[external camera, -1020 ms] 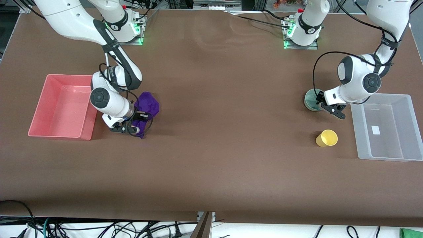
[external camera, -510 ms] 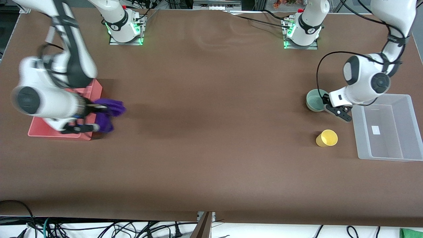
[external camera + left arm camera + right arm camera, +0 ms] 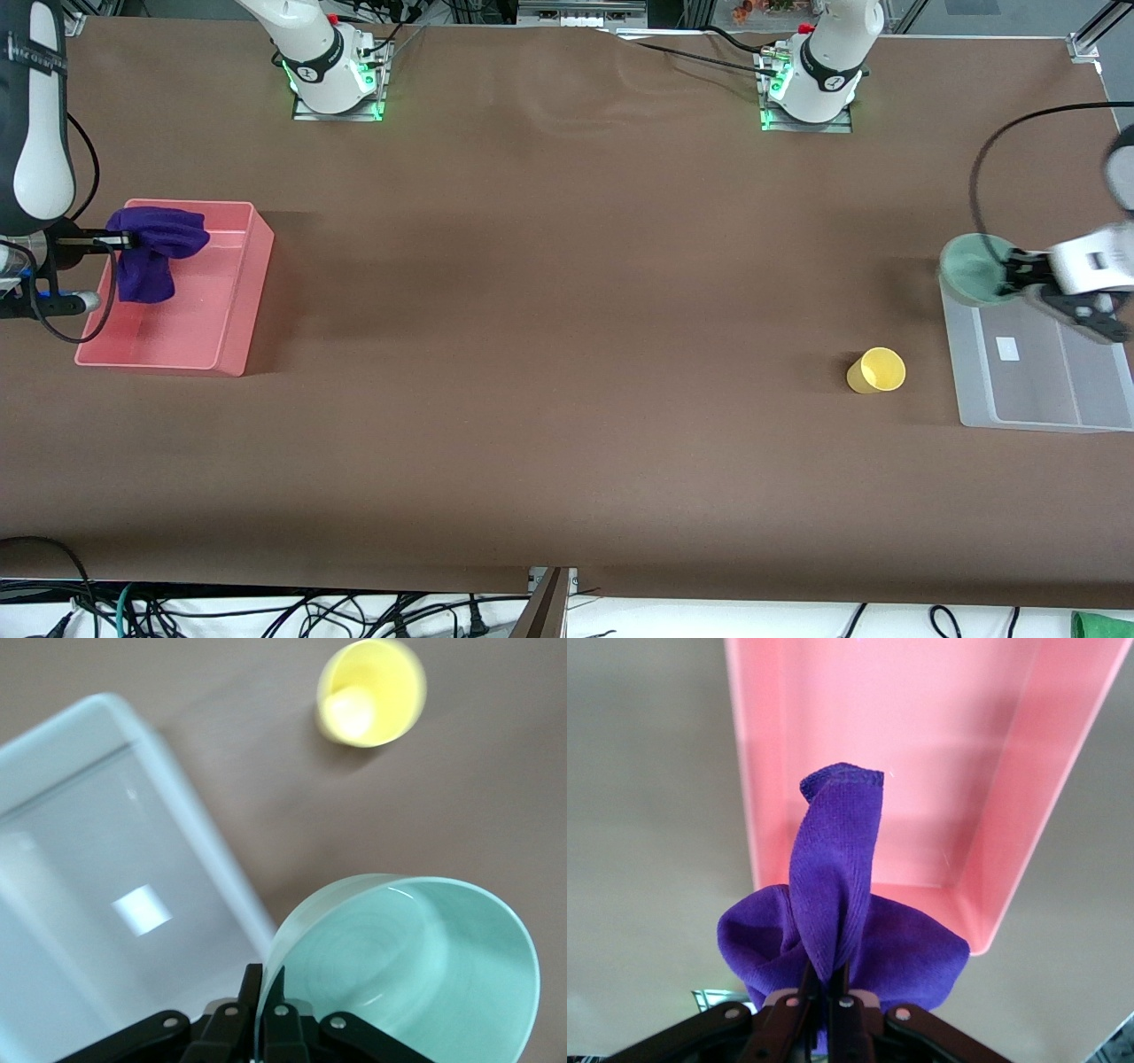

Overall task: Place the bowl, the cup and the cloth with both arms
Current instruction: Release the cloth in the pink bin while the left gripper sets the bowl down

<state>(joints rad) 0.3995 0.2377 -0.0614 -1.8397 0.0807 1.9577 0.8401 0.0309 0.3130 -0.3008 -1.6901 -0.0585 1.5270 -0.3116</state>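
Right gripper (image 3: pixel 97 239) was up over the pink bin (image 3: pixel 235 292), at the right arm's end of the table. Jaws were pinched tight on a fold of the purple cloth (image 3: pixel 152 252); right wrist view showed the fingers closed to almost nothing, with the fabric bunched at the pinch. The cloth hung clear of the bin floor, over the end of the bin toward the table edge. Judged as carried high so the drape cleared the rim; letting go here should drop it inside.

Middle of the table carried nothing of the task.

Yellow cup (image 3: pixel 876 369) stood upright on the brown table (image 3: pixel 567 354), near the clear bin (image 3: pixel 1045 416) but apart from it, and untouched. Likely the last item to be fetched.

Left gripper (image 3: pixel 1019 270) was over the corner of the clear bin nearest the cup's side. Jaws were clamped narrow on the bowl's wall, one finger inside and one outside, as the left wrist view showed. The green bowl (image 3: pixel 973 268) was held off the table, tilted, straddling the bin's rim rather than fully over its floor. A rim grip suits a thin wall; judged it needed carrying further over the bin before release, else the bowl could catch the edge.
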